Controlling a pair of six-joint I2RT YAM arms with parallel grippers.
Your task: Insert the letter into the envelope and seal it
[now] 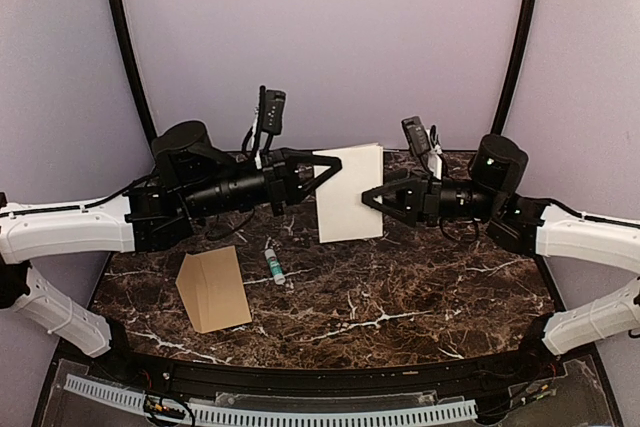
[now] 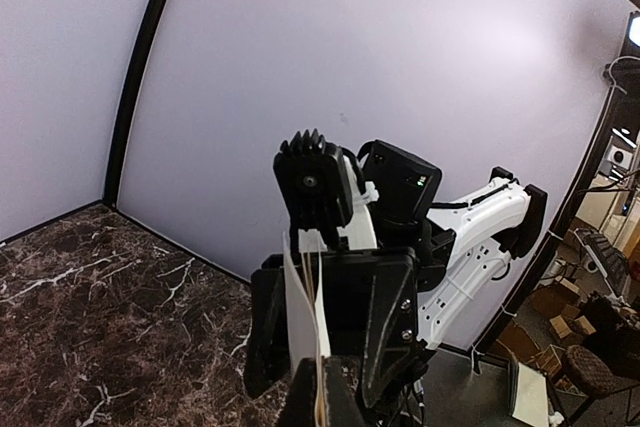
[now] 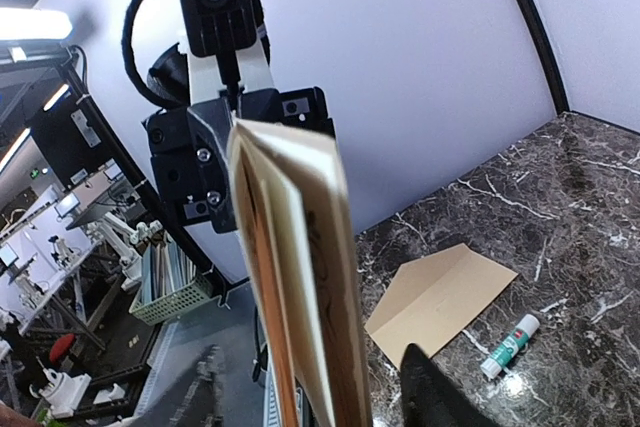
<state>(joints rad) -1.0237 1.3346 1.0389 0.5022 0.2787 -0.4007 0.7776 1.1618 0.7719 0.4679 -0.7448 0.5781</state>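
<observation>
Letter is off the desk, held upright in the air near the far middle, between the two arms. The right wrist view shows it edge-on with several layers, so it looks folded. Left hand is pinched tight on the letter's left upper edge, and the left wrist view shows the paper edge running straight into its closed fingers. Right hand is at the letter's right edge with its jaws wide, one on each side of the sheet. Whether either pad touches the paper I cannot tell. Envelope lies on the near-left part of the desk, well apart from the letter. It has a crease across it and one part is raised. I cannot say for sure whether that is the flap standing open. Glue stick lies just right of the envelope, untouched. Step in hand, as I read it: a regrasp or steadying of the folded letter in mid-air, ahead of insertion. Nothing is in the envelope and sealing has not begun. The next move likely calls for the right hand to close on the free edge without crushing the fold. The letter then has to travel down and left to the envelope's mouth, which has to be open. Risk: thin paper buckling or slipping if both hands pull against each other.
</observation>
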